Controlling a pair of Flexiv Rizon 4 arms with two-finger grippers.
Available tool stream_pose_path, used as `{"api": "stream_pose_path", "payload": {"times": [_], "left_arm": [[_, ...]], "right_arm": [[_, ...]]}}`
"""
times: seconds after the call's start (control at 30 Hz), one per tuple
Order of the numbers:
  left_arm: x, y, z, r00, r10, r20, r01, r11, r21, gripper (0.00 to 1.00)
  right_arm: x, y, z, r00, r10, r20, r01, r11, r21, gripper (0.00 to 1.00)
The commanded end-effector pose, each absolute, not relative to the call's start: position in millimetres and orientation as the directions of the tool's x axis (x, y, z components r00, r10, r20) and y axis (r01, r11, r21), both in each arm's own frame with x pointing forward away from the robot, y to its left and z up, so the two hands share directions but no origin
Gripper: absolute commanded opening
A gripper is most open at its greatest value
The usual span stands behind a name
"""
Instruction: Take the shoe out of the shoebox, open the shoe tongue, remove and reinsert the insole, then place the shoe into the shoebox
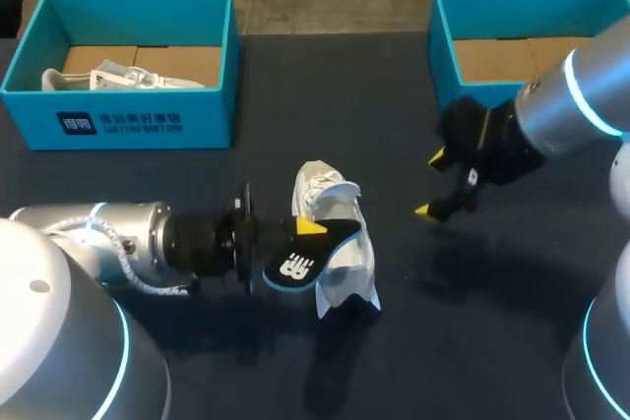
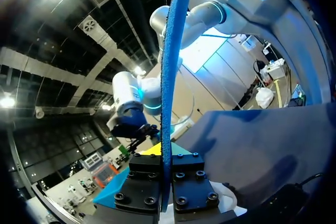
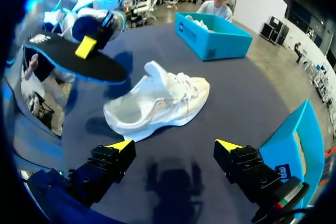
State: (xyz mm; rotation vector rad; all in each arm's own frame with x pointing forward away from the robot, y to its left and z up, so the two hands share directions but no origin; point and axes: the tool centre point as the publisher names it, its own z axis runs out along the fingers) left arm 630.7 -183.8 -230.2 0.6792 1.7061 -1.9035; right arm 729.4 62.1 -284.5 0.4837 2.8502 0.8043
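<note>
A white shoe point(image 1: 342, 248) stands on its sole on the dark table, mid-front, its opening facing up. Just above the shoe hangs the insole point(image 1: 293, 265), black with a blue rim, and my left gripper point(image 1: 311, 230) is shut on it. In the left wrist view the insole point(image 2: 168, 77) stands edge-on between the fingers. The right gripper point(image 1: 430, 184) hovers open to the right of the shoe, nothing between its fingers. From the right wrist the shoe point(image 3: 157, 103) lies ahead of the open fingers, with the insole point(image 3: 73, 59) raised beyond its heel.
A blue shoebox point(image 1: 118, 115) at the back left holds another white shoe point(image 1: 108, 78). A second blue shoebox point(image 1: 443, 36) with a cardboard floor stands at the back right, close behind my right arm.
</note>
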Motion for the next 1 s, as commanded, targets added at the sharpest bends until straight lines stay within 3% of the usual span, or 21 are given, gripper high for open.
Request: {"api": "stream_pose_path", "payload": {"times": [0.03,0.6,1.0], "left_arm": [[632,-186,-239,-0.761,-0.049,-0.647,0.648,-0.099,-0.755,0.0],[643,-194,-251,-0.788,-0.067,-0.612,0.615,-0.098,-0.782,0.0],[648,-201,-266,-0.799,-0.062,-0.599,0.602,-0.076,-0.795,0.0]], "right_arm": [[722,70,-300,-0.937,0.341,-0.076,0.254,0.814,0.523,1.0],[698,79,-318,-0.978,0.153,-0.142,0.049,0.83,0.556,1.0],[684,101,-317,-0.984,0.084,-0.159,-0.015,0.843,0.537,1.0]]}}
